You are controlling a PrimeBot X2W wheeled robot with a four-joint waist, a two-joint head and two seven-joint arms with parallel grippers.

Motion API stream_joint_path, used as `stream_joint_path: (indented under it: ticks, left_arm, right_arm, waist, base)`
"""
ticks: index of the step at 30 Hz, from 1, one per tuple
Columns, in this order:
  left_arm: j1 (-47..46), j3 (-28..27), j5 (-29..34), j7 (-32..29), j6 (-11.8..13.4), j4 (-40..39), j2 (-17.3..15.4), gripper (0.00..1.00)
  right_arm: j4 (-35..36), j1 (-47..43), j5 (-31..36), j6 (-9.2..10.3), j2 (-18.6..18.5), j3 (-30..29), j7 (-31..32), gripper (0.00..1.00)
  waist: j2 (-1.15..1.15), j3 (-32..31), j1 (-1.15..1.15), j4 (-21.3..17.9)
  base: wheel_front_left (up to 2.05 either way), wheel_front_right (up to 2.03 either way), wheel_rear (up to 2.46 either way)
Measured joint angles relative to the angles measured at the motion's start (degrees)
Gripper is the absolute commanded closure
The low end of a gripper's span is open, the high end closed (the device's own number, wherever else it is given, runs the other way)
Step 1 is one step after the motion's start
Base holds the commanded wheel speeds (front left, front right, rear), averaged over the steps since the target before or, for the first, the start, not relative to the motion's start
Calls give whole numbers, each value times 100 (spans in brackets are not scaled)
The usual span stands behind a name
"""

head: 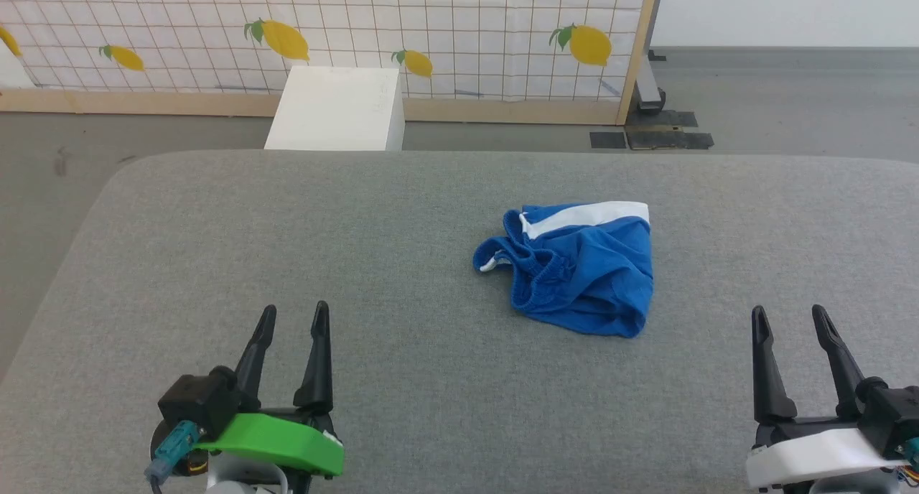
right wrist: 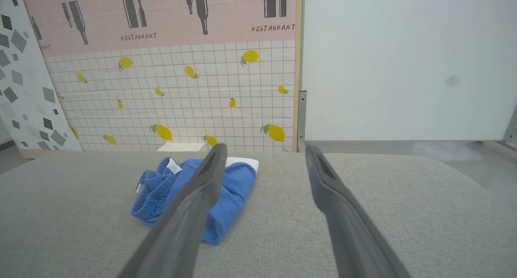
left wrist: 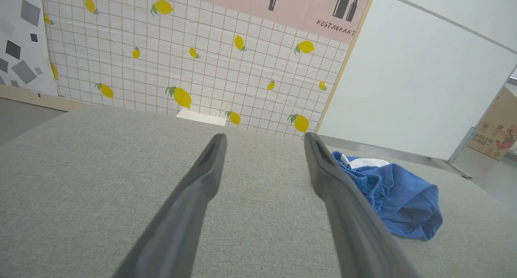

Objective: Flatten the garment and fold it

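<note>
Head view: left gripper (head: 295,307) and right gripper (head: 787,309) hover at the near edge of the bench (head: 359,228), fingers pointing far, both spread wide and empty; the crumpled garment (head: 581,278) lies mid-bench, nearer the right one.

I was working in what looked like a staged test lab rather than a home. A grey fabric-covered table (head: 215,264) stood on bare grey floor (head: 790,99). Behind it were a wood-framed lemon-print backdrop (head: 431,20), a "RESTAURANT" bottle poster (right wrist: 161,15), a plain white partition (right wrist: 404,68) and a cardboard box (left wrist: 497,132).
</note>
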State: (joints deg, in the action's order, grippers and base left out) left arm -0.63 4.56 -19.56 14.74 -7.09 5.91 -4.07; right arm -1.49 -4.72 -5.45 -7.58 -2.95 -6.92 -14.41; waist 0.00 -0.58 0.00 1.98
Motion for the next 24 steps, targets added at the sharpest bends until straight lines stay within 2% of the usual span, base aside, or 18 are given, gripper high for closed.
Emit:
stream_joint_path:
  ticks: [15,17,18,21,23,24]
  left_arm:
    - [-4,33,0,0,0,49,2,0]
    - [-4,37,0,0,0,51,2,0]
    - [-4,37,0,0,0,51,2,0]
    - [-4,24,0,0,0,42,2,0]
    - [-7,25,0,0,0,31,1,0]
    - [-9,29,0,0,0,25,0,0]
  right_arm:
    - [-1,1,97,0,0,-26,-24,0]
    - [-27,1,-44,0,0,-32,-24,0]
    - [-65,3,-257,-1,1,-37,-24,0]
    - [-379,133,-1912,0,4,-101,192,0]
    - [-665,415,-3229,1,1,-144,723,0]
    - [-759,550,-3638,1,2,-163,973,0]
  waist:
    - [0,97,0,24]
    - [0,93,0,33]
    - [0,96,0,36]
    - [0,133,0,39]
    - [0,176,0,40]
    - [0,198,0,41]
  base:
    - [0,0,0]
    - [0,0,0]
    - [0,0,0]
    - [0,0,0]
    - [0,0,0]
    - [0,0,0]
